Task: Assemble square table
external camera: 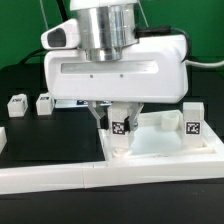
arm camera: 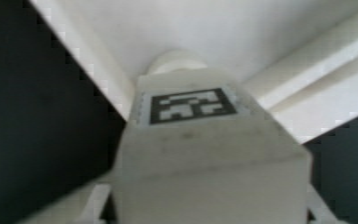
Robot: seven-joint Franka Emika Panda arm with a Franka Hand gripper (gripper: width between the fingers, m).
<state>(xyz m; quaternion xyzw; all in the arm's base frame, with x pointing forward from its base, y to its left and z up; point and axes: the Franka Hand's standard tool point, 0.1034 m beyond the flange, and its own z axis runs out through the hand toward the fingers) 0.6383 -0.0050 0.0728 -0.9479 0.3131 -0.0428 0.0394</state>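
Exterior view, reading left to right from the slab (external camera: 160, 143). Well off to the slab's left, the outer loose leg (external camera: 17, 105) and the inner loose leg (external camera: 43, 103) are sitting side by side on the black desk (external camera: 50, 135), apart from everything else; neither is fitted yet. At the slab's near left corner the end effector (external camera: 117, 120) is hanging straight down with its fingers closed narrowly on the held leg (external camera: 121, 130), tag facing the camera. The wrist view is showing that same leg (arm camera: 194, 110) centred in the grasp, pointing toward the slab's rim (arm camera: 105, 40); cannot tell whether its tip is touching a socket. At the slab's right corner the standing leg (external camera: 192, 126) is sitting upright, seemingly seated. The border wall (external camera: 100, 176) is running along the slab's near side. Judgement: one leg apparently in, one being placed, two remaining.
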